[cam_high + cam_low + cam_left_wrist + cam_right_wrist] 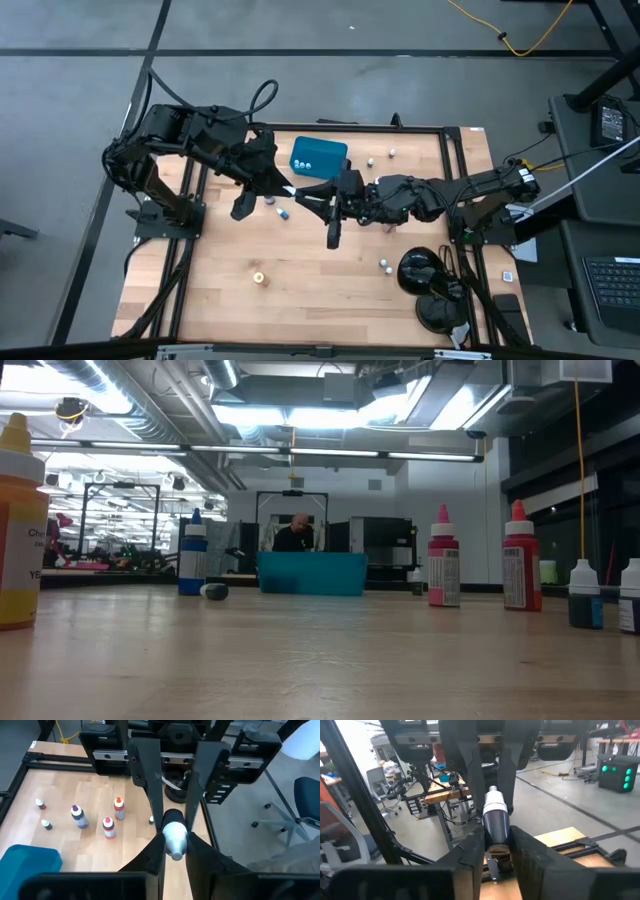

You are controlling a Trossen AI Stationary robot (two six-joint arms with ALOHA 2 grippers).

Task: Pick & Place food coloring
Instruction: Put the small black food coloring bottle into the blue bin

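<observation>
White-capped food coloring bottle [174, 839] clamped between left end effector [173, 851] fingers.

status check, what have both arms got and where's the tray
Left pincer shut on a white-capped bottle. Right pincer shut on a dark bottle. Both near the blue tray, nothing blocking it.
</observation>
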